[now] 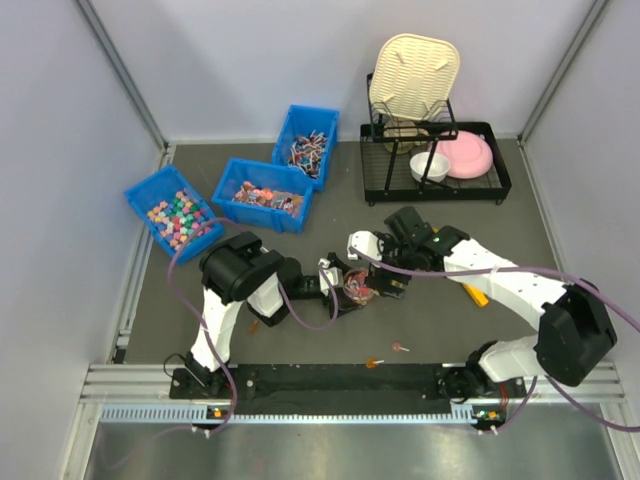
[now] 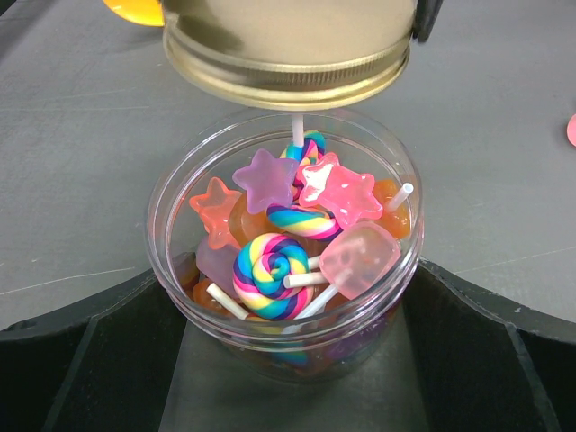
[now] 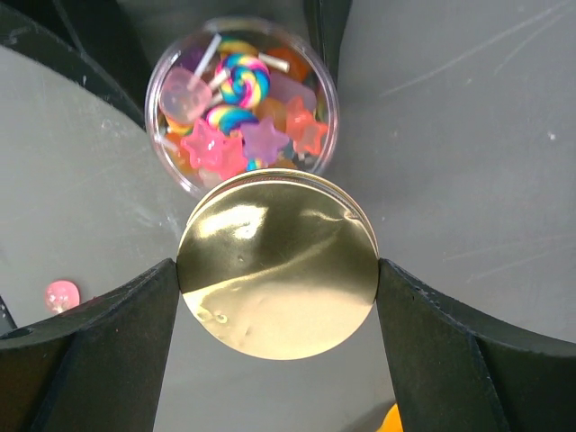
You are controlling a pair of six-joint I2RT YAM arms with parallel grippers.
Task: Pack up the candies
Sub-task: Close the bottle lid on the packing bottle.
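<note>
Left pincer [image 2: 288, 364] grips clear plastic jar [image 2: 166, 261] of candies [image 2: 270, 270]; right pincer [image 3: 279, 310] holds gold metal lid [image 2: 288, 54] at twelve o'clock, where upright white stick [image 2: 296, 130] may jam it.

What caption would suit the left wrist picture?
Clear jar of star and swirl lollipops held by the left tool, gold lid poised just above.

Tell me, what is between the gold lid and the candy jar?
Only one white lollipop stick poking up from the jar toward the lid; otherwise the gap is bare. The left wrist view shows it.
</note>
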